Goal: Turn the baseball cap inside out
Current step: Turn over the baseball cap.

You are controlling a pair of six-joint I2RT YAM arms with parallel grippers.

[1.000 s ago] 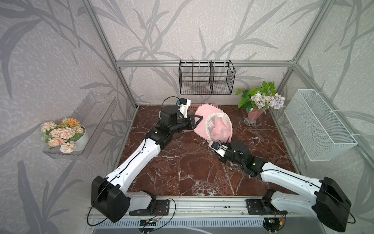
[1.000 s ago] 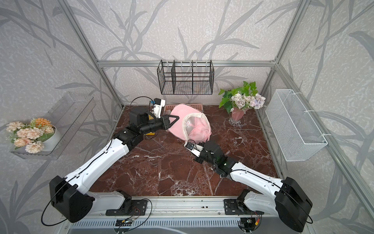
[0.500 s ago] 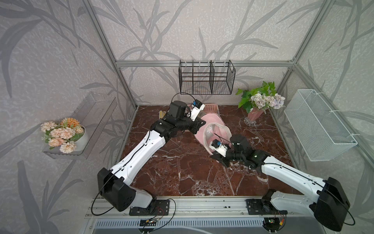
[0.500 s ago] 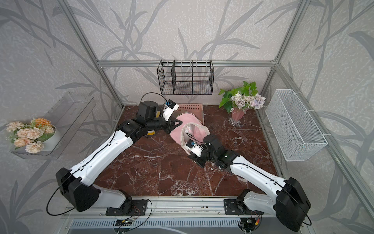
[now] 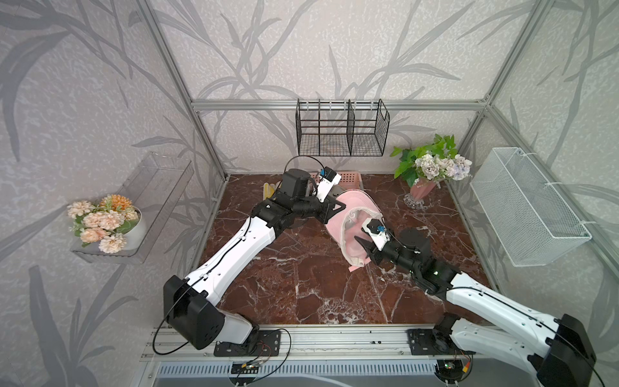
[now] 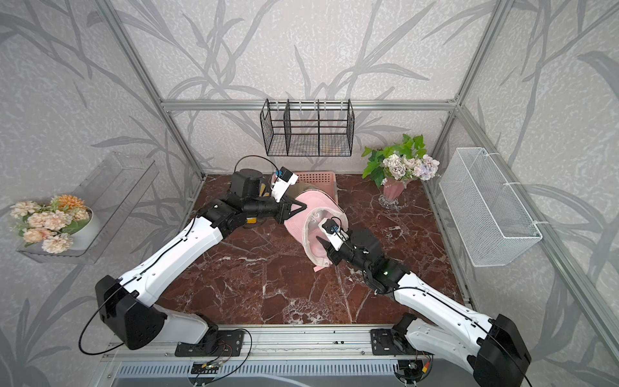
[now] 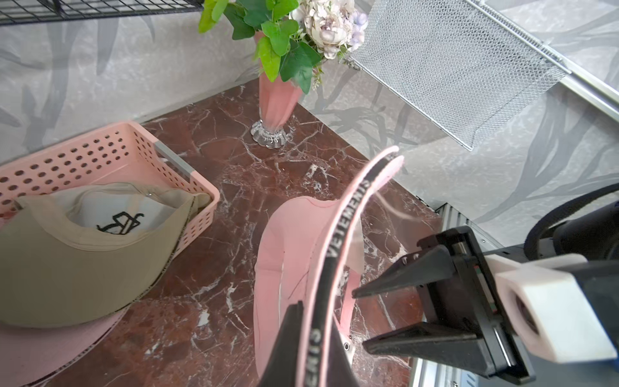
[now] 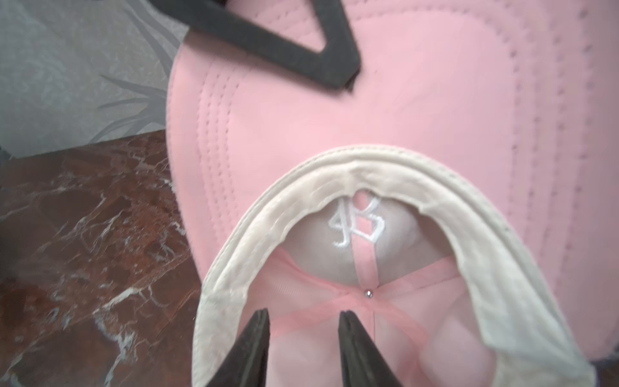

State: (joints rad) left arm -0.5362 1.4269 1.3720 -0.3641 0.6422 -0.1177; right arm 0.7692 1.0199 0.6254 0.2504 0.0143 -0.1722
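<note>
The left gripper (image 5: 341, 205) clamps the brim of the soft pink fabric baseball cap (image 5: 348, 231), tilted up over the brown marble table (image 5: 294, 284), so its hollow faces the right gripper (image 8: 303, 313), fingers parted and empty.

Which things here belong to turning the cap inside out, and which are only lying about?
In the job: pink cap; left gripper, shut on its brim; right gripper, open just outside the crown.
Lying about: tan cap, pink basket, flower vase, black wire rack, white mesh basket, flower bowl.

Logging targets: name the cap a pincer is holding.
The pink cap mid-table, brim clamped in the left pincer; the tan cap sits ungripped in the pink basket.
</note>
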